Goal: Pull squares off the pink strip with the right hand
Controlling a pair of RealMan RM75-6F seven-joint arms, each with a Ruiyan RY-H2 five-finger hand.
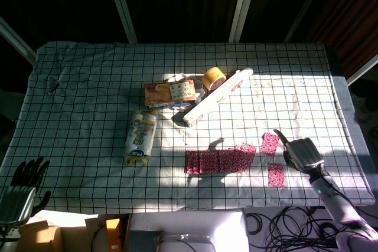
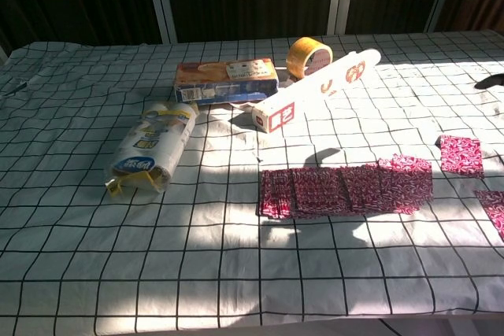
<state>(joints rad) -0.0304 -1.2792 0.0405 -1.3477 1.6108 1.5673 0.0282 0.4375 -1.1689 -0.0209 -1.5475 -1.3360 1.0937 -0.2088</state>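
Two robot hands of differing tone, each carried on a slim arm.

The right hand (image 1: 302, 153) is seen as a pale grey, boxy metallic shell with a rounded back, brightly lit by sun, and a thin dark finger is shown at its upper left edge. Behind it a narrow wrist section in light grey and white is visible, marked by a small green spot, and a wider white forearm casing is joined below. The left hand (image 1: 26, 182) is shown in shadow: slender black fingers are set on a grey, ribbed palm block. Finer details such as screws or markings cannot be made out.
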